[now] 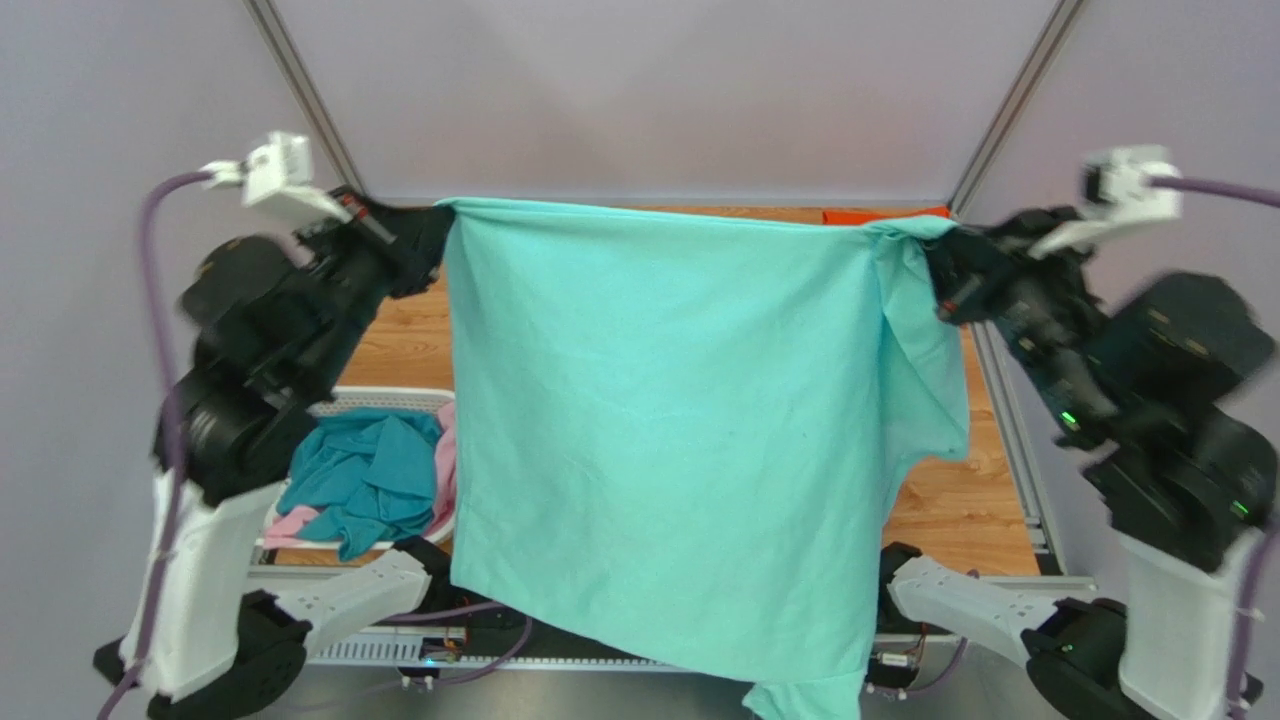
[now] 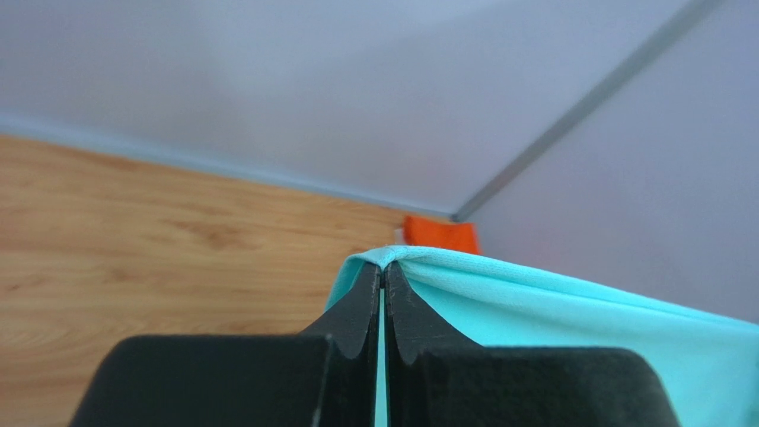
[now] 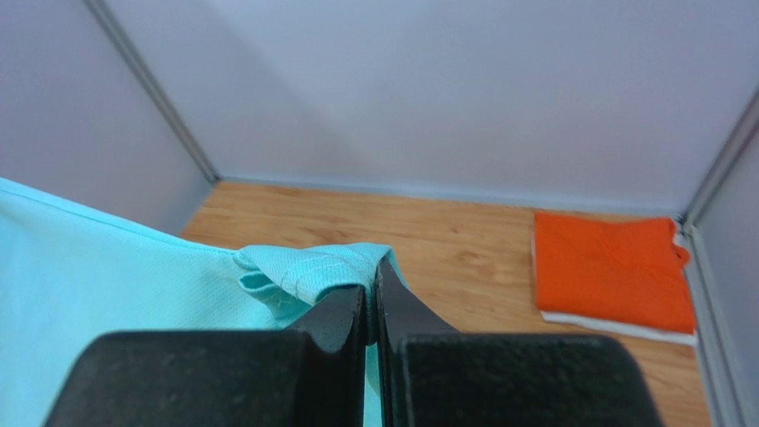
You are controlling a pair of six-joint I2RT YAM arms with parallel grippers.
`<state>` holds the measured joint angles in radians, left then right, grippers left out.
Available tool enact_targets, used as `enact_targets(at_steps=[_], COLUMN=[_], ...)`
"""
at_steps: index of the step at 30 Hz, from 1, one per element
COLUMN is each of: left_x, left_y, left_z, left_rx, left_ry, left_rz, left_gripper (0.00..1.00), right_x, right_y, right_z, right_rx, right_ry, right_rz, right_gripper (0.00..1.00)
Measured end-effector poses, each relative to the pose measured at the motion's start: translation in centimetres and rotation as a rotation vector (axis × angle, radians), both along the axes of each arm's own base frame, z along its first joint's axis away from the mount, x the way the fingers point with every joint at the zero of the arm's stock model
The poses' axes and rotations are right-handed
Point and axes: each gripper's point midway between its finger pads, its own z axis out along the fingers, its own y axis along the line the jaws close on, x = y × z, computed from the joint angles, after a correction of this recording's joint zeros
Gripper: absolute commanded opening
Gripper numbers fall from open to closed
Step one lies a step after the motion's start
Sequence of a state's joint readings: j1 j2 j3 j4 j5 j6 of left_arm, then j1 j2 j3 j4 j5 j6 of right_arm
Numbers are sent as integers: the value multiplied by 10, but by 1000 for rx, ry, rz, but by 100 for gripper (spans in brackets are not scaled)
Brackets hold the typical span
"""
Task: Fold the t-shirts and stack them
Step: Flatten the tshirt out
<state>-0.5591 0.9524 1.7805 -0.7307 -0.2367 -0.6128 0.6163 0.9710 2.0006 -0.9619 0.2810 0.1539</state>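
A mint-teal t-shirt [image 1: 676, 435] hangs spread out in the air between my two grippers, high above the table. My left gripper [image 1: 425, 228] is shut on its upper left corner, which shows pinched in the left wrist view [image 2: 385, 267]. My right gripper [image 1: 935, 255] is shut on its upper right corner, bunched at the fingertips in the right wrist view [image 3: 374, 271]. A folded bright orange t-shirt [image 3: 615, 267] lies on a white one [image 3: 624, 326] at the table's far right corner. Darker teal-blue [image 1: 361, 473] and pink [image 1: 445, 473] t-shirts lie in the basket.
A white plastic laundry basket [image 1: 376, 399] stands at the left on the wooden table [image 1: 398, 338]. Grey walls and metal frame posts [image 1: 308, 98] close the back and sides. The hanging shirt hides the table's middle in the top view.
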Motion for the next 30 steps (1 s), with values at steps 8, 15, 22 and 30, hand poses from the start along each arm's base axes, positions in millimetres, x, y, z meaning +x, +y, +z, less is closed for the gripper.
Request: enact_targets(at_steps=[8,15,22,30], left_x=[202,209,189,148], left_y=[4,5,3,-17], left_z=[-243,-417,-371,-385], left_rx=[356,554,481,446], left_ry=[630,1074,972,975], left_rz=[346,299,273,154], left_gripper=[99,100,100,100], right_x=[198,222,207,157], right_y=[20,27,30,35], right_z=[-255,-434,-384,-407], right_rx=[-278,-405,-289,-179], right_ry=[584,1023,912,982], right_rz=[-169,-93,-105,-69], right_gripper=[67,100,100,100])
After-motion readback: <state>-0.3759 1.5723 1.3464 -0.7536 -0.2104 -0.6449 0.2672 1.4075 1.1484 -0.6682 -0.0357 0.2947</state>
